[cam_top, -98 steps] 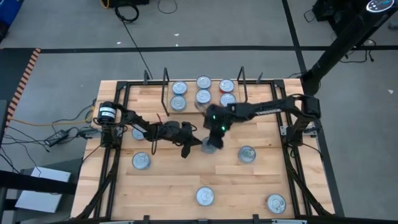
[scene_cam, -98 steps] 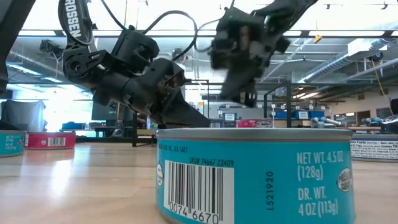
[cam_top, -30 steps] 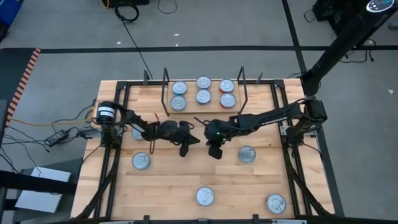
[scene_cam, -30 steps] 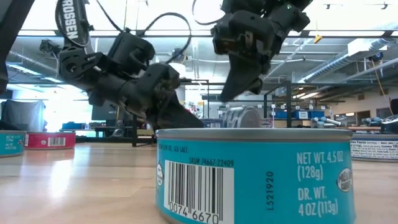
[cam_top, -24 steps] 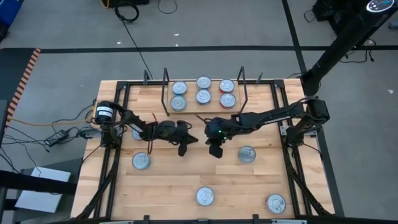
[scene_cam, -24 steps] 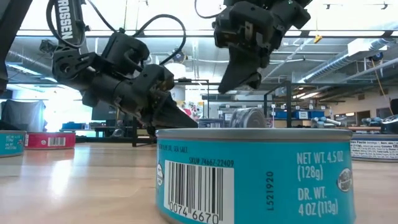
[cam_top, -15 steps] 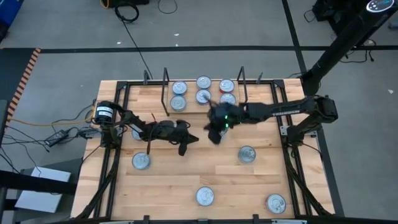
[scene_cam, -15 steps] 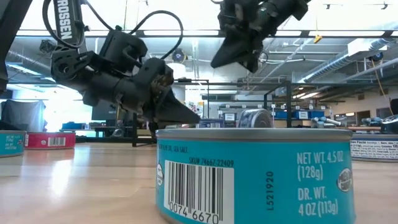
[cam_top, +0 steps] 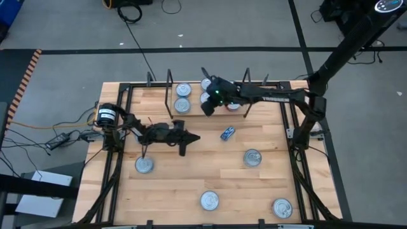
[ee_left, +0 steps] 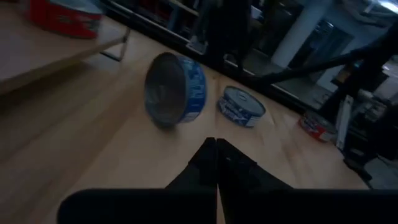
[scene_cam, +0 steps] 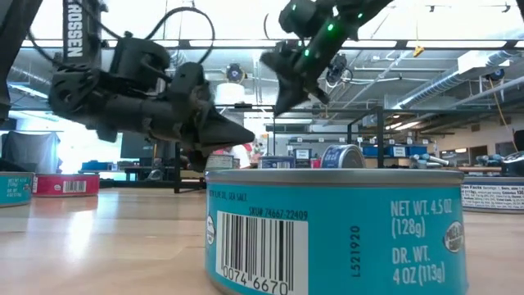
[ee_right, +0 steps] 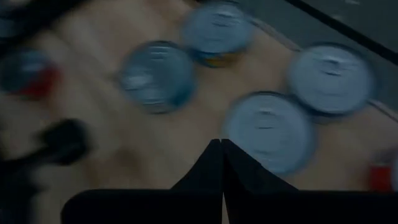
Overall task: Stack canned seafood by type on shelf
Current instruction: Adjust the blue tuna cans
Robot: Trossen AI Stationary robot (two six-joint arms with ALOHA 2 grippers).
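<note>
Several tins lie scattered on the wooden table [cam_top: 191, 184]. One blue-labelled tin [cam_top: 227, 133] stands on its edge mid-table, lid face showing sideways in the left wrist view [ee_left: 174, 90]; in the low view it peeks up behind the near can [scene_cam: 341, 156]. Flat tins on the table: one [cam_top: 252, 158] right of centre, one [cam_top: 210, 201] near the front edge, one [cam_top: 282, 207] at the front right, one [cam_top: 144, 165] at the left.

Shelf [cam_top: 191, 97]: light board between black wire uprights at the table's far side. Two tins [cam_top: 182, 98] sit on it at the left, one behind the other; further tins there are partly covered by the right arm.

Right gripper [cam_top: 206, 108]: fingers pressed together, empty, hovering over the shelf's middle tins; its wrist view shows silver lids [ee_right: 267, 130] below, blurred.

Left gripper [cam_top: 193, 137]: clenched, empty, low over the table left of the on-edge tin, well apart from it.

Obstructions: the right arm crosses the shelf's right half. Cables and a small round black-and-silver unit [cam_top: 107, 115] sit at the table's left edge.

Legible text, nearest teal can [scene_cam: 336, 233] in the low view: "NET WT. 4.5 OZ (128g)", "DR. WT. 4 OZ (113g)", "L521920", a barcode beginning "0074 6670". Red tin [scene_cam: 64, 185] at the far left, label unreadable.
</note>
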